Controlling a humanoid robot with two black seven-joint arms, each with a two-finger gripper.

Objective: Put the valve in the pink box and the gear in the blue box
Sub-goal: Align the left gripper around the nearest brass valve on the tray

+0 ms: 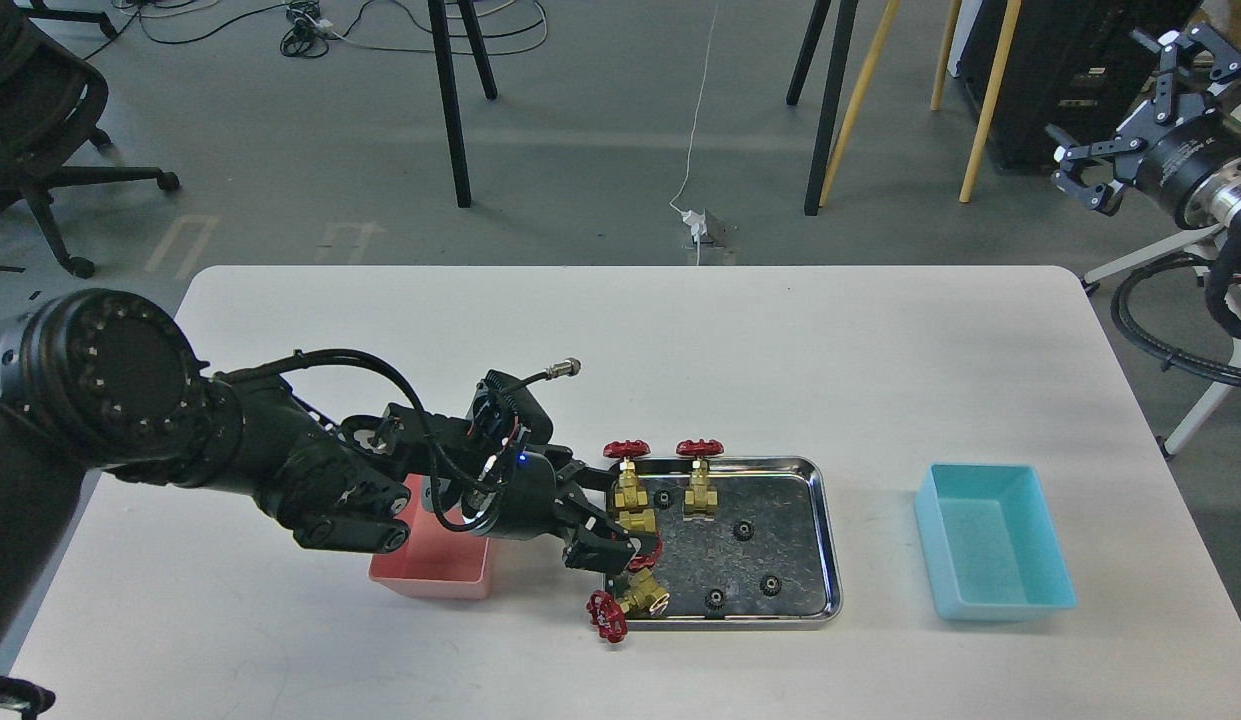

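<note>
On the white tabletop (680,340) our left end effector (620,535) sits open at a brass valve (635,520) with a red handwheel at the steel tray's (825,540) left edge, beside the pink box (435,580), while our right end effector (1140,110) hangs apart, raised.

Left arm (180,430): matte black, thick round joint housing ringed with small screws; looped black cables ran along the forearm; a silver-tipped connector stuck out; small blue LED lit near wrist; right arm (1205,180): black with polished silver collar.

Left tool (620,535) at steel tray (825,540) — open beside a valve (640,522).
</note>
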